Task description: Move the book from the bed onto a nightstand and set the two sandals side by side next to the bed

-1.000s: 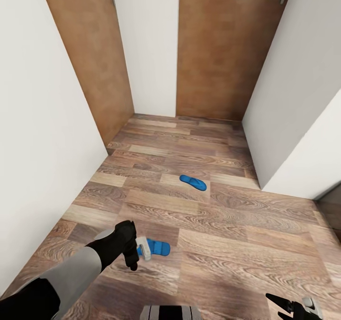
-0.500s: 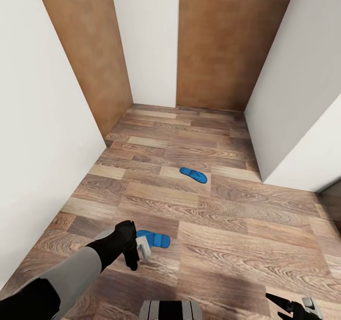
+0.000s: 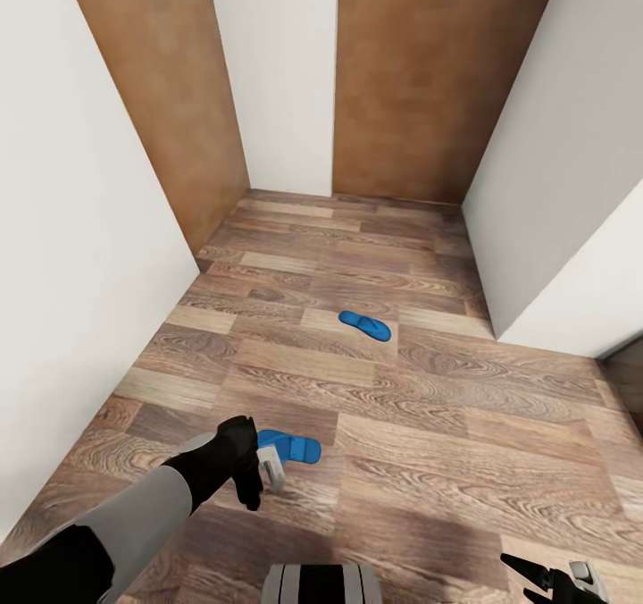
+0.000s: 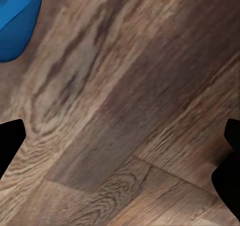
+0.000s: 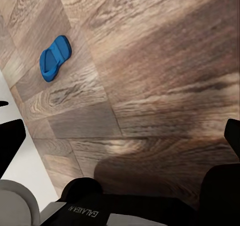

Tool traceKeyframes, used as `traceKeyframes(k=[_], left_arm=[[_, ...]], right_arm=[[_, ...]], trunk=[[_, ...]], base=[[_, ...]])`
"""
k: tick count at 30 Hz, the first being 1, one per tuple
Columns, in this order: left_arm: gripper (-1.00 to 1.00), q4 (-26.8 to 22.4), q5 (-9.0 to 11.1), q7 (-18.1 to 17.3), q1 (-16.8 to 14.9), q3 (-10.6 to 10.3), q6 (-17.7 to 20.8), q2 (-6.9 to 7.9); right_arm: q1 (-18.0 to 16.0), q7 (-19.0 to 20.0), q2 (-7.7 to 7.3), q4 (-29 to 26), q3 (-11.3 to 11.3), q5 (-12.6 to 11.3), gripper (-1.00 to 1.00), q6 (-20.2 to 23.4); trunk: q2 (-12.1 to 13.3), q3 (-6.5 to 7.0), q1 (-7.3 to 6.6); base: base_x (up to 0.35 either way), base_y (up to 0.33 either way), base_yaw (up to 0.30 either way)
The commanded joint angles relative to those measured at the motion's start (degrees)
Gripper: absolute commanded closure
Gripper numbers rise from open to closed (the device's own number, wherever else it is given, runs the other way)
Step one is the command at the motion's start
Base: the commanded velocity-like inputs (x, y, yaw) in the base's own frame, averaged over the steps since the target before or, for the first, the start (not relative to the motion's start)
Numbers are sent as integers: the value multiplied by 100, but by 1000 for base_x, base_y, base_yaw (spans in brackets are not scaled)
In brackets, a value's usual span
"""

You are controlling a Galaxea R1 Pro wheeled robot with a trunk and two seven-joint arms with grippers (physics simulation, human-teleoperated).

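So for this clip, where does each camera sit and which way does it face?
Head: up high, looking down at the floor, two sandals and doors; left arm and left claw show.
Left wrist: on that arm, facing floor; open fingers, near sandal.
Right wrist: facing floor; robot's base shows.
Head and left wrist share the near sandal.

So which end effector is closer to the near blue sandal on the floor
Left. The left end effector hangs right beside the near sandal; the right end effector sits far off by the view's lower right corner.
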Motion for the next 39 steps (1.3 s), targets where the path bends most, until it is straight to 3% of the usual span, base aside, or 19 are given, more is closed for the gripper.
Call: traceKeyframes(k=[1, 15, 39], left_arm=[[-100, -9, -60, -52, -2, -6, 8, 1], [-100, -9, -60, -53, -2, -16, 8, 3], [-100, -1, -60, -36, -2, -15, -46, 2]], right_arm=[[-3, 6, 0, 0, -6, -18, -100, 34], [1, 6, 0, 0, -6, -19, -100, 34], [0, 6, 0, 0, -6, -19, -100, 34]], trunk=[[-3, -27, 1], [-6, -71, 6], [-6, -71, 6]], base=[[0, 0, 0], [0, 0, 0], [105, 0, 0]])
